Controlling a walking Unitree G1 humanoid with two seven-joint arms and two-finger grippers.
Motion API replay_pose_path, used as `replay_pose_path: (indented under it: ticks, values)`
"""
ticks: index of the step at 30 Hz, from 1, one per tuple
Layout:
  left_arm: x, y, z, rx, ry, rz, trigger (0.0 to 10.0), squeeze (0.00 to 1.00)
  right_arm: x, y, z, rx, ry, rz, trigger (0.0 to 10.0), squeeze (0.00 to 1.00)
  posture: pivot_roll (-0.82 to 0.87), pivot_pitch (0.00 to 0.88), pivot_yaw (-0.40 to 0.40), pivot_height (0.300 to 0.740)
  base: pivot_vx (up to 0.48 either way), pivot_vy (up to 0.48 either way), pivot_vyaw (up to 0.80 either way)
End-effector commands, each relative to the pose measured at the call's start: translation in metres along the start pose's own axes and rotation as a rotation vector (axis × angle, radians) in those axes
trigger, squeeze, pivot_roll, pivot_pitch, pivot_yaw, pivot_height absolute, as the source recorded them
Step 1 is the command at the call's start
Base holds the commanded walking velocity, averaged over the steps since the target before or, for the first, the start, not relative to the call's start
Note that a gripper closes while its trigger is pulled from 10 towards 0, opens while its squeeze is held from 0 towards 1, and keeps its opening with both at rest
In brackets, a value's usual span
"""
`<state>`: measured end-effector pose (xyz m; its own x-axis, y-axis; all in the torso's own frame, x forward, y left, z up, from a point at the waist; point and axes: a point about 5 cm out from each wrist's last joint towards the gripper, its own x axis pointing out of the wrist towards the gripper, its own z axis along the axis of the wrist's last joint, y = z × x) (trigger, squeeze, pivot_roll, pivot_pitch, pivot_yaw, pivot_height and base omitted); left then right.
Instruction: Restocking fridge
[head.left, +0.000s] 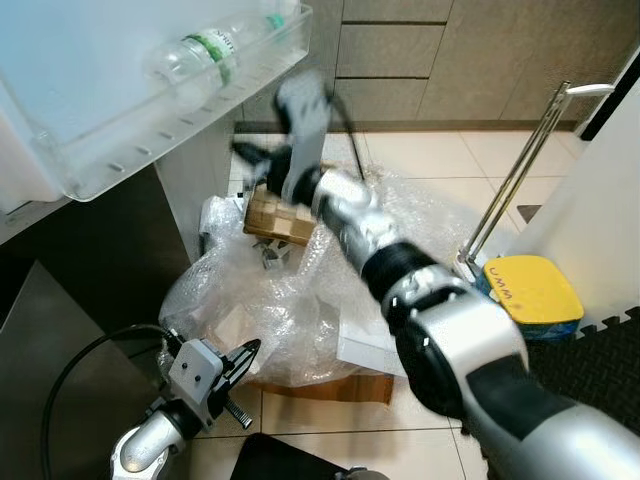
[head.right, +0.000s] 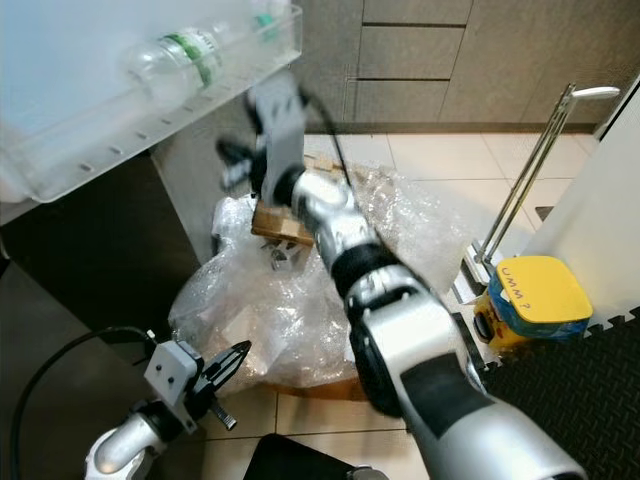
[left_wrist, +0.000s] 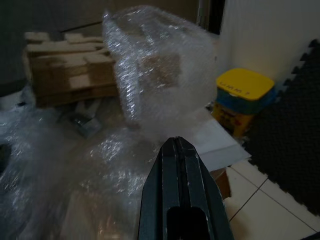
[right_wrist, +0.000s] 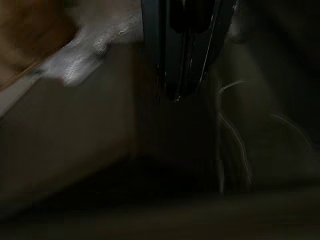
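The open fridge door (head.left: 40, 150) fills the upper left, its clear shelf bin (head.left: 180, 120) jutting out over the floor. A water bottle (head.left: 205, 60) with a green label lies on its side in that bin, cap end pointing to the far right.

Below and beyond the door, a big heap of bubble wrap (head.left: 300, 290) sprawls across the tiled floor (head.left: 420, 150). A stack of pale wooden blocks (head.left: 278, 215) sits at the far side of the heap, and a brown cardboard edge (head.left: 330, 385) shows under its near side.

To the right, a yellow-lidded tub (head.left: 530, 290) stands on the floor beside a white panel (head.left: 590, 220), with a metal rail (head.left: 520, 165) leaning up past it and dark foam matting (head.left: 590, 370) nearer.

The right arm reaches from the near right far across the heap, blurred. The right gripper (head.left: 255, 160) is up just under the bin, close to the door's edge. In the right wrist view its fingers (right_wrist: 172, 60) look pressed together with nothing between them, though that picture is dark and smeared.

The left gripper (head.left: 245, 355) hangs low at the near left, just beside the near edge of the bubble wrap. Its fingers (left_wrist: 182, 200) are closed flat against each other, empty, pointing toward the heap.
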<state>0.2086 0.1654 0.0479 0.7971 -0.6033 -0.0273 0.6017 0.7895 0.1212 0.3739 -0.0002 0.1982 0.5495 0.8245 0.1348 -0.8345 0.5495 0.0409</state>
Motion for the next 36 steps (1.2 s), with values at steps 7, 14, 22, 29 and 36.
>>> replay_pose_path:
  ticks: [7, 14, 22, 29, 36]
  values:
    - [-0.009, -0.018, -0.012, -0.043, 0.043, -0.016, 10.0, 0.0, -0.088, 0.009, -0.093, 0.147, 0.005, -0.087, 10.0, 0.0, -0.07, 0.138, -0.042, 0.74, 0.0, 0.0, 0.0]
    - [-0.01, -0.019, -0.021, -0.053, 0.079, -0.006, 10.0, 0.0, -0.205, -0.003, -0.167, 0.139, 0.277, -0.516, 10.0, 0.0, -0.09, 0.134, -0.024, 0.74, 0.0, 0.0, 0.0]
    - [-0.017, -0.01, -0.046, -0.075, 0.218, 0.097, 10.0, 0.0, -0.29, 0.004, -0.197, 0.148, 0.511, -0.824, 10.0, 0.0, -0.08, 0.123, -0.024, 0.74, 0.0, 0.0, 0.0]
    - [-0.044, -0.009, -0.098, -0.249, 0.527, 0.405, 10.0, 0.0, -0.301, 0.009, -0.208, 0.25, 0.557, -0.967, 10.0, 0.0, -0.08, 0.115, -0.022, 0.74, 0.0, 0.0, 0.0]
    - [-0.057, -0.015, -0.109, -0.34, 0.569, 0.534, 10.0, 0.0, -0.294, 0.022, -0.22, 0.261, 0.644, -0.905, 10.0, 0.0, -0.07, 0.115, -0.032, 0.74, 0.0, 0.0, 0.0]
